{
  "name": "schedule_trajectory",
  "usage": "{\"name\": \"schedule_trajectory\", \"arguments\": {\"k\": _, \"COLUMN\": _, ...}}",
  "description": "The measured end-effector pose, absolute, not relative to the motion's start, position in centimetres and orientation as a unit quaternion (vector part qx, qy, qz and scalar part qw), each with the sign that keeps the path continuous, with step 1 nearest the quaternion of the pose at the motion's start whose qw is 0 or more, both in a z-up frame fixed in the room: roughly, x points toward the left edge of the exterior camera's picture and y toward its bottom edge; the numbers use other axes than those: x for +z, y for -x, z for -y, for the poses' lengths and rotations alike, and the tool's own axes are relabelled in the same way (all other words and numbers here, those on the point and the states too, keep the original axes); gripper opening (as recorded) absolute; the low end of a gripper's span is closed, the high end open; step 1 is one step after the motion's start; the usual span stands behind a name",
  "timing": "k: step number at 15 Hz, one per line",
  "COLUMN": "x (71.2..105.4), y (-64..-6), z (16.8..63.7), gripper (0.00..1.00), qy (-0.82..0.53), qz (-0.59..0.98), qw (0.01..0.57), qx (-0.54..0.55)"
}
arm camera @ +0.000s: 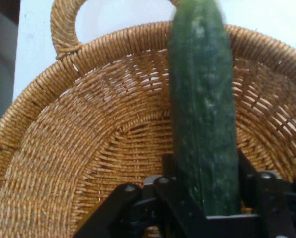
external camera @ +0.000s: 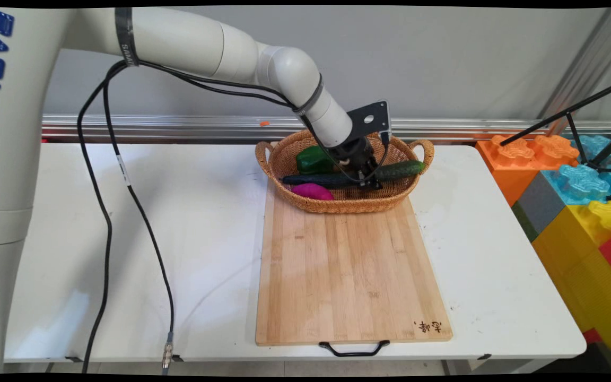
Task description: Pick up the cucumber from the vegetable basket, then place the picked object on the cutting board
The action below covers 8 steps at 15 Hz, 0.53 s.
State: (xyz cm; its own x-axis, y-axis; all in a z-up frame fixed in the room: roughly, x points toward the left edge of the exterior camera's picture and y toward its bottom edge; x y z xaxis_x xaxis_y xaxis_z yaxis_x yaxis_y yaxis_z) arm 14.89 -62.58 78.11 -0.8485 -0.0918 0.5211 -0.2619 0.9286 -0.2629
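My gripper [external camera: 369, 182] is down inside a wicker basket [external camera: 337, 206] at the table's far side. It is shut, right by a long dark green cucumber [external camera: 401, 170]. The cucumber lies across the basket, with its right end over the rim by the right handle. In the hand view the cucumber [arm camera: 205, 124] runs up from by the fingers [arm camera: 169, 166] over the woven basket floor [arm camera: 88, 148]. A green pepper [external camera: 313, 159] sits at the basket's back left. A purple sweet potato [external camera: 312, 191] lies at its front left.
A bamboo cutting board [external camera: 348, 270] with a black handle lies in front of the basket, whose near side rests on it. Big coloured blocks [external camera: 576, 207] and a black tripod [external camera: 592, 132] stand off the table's right end. Black cables [external camera: 106, 212] hang at the left.
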Motion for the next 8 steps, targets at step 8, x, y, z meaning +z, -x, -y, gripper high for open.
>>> {"name": "schedule_trajectory", "arguments": {"k": 8, "x": 80.2, "y": -15.2, "z": 61.5, "gripper": 0.00, "qy": -0.078, "qz": 0.949, "qw": 0.249, "qx": 0.180}}
